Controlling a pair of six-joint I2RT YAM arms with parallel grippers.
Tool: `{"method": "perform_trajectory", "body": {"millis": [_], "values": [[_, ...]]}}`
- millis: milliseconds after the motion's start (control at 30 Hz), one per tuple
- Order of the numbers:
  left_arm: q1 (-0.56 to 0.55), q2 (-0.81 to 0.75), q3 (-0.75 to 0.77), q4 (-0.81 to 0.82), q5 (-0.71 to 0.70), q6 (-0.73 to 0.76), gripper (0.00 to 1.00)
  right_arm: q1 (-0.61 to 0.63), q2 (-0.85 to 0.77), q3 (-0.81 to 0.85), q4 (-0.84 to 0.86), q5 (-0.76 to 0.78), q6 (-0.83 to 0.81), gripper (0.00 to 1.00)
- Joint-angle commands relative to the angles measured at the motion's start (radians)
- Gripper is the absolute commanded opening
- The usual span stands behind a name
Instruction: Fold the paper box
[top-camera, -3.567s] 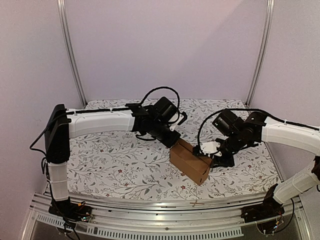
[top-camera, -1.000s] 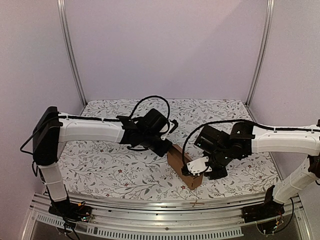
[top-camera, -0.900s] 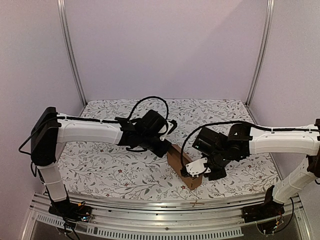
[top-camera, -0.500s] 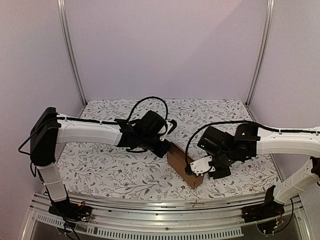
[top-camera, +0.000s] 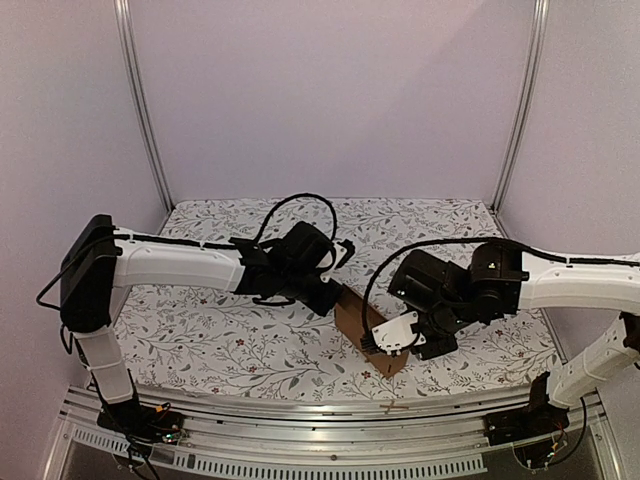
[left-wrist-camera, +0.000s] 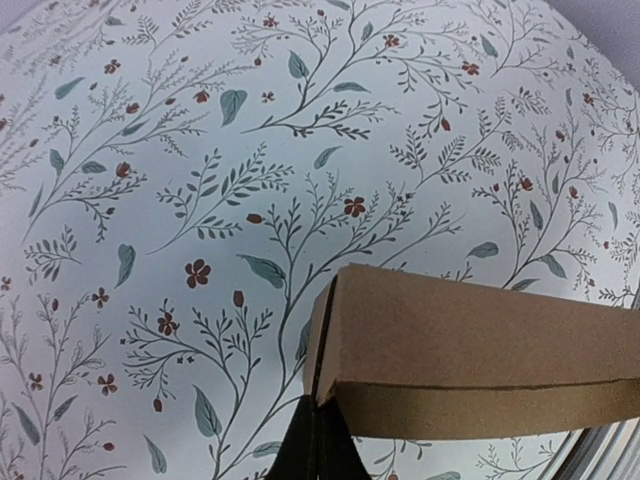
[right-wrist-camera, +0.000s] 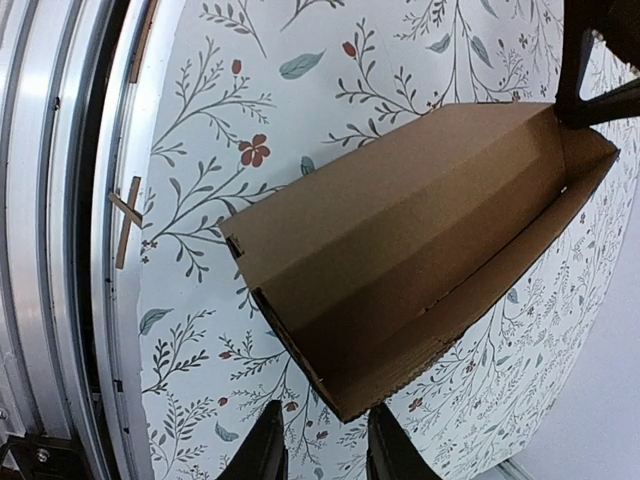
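- Box check: the paper box is held up above the floral tabletop by my left gripper, near the front middle, slanting between my two arms.
- Left jaws: pressed fully together, no gap showing. My fingertips sit right at the carton's end corner, touching the seam where two panels meet. I cannot tell whether a cardboard edge is nipped between them.
- From the left wrist, the box runs off to the right. A broad top panel and a narrow side panel face the camera, with a thin dark slit at the corner.
- Right jaws: parted, with a clear gap between the two fingers. They have hold of nothing, and the carton's near corner pokes down just above that gap.
- From the right wrist, the box reads as a long open trough with its inside walls bare to view.
- One dark left finger shows at the trough's far end.
- Metal rail runs along the tabletop's near edge, close to the box's open end.
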Motion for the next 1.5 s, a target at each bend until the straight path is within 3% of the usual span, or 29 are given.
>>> {"method": "perform_trajectory", "body": {"millis": [0,367,833,1133,1467], "values": [[-0.016,0.031,0.011,-0.055,0.011,-0.003,0.0,0.044,0.043,0.039,-0.016,0.016,-0.002,0.24],[-0.016,0.036,0.013,-0.058,0.018,-0.004,0.0,0.095,0.123,0.055,0.003,0.037,0.005,0.12],[-0.018,0.003,0.016,-0.066,0.009,0.006,0.0,0.082,0.049,-0.013,-0.025,0.066,-0.014,0.16],[-0.027,-0.016,0.045,-0.087,0.002,0.019,0.07,0.045,0.051,-0.018,-0.018,0.049,-0.011,0.17],[-0.033,-0.061,0.05,-0.114,-0.047,0.033,0.22,0.04,0.051,-0.03,-0.008,0.056,-0.019,0.18]]}}
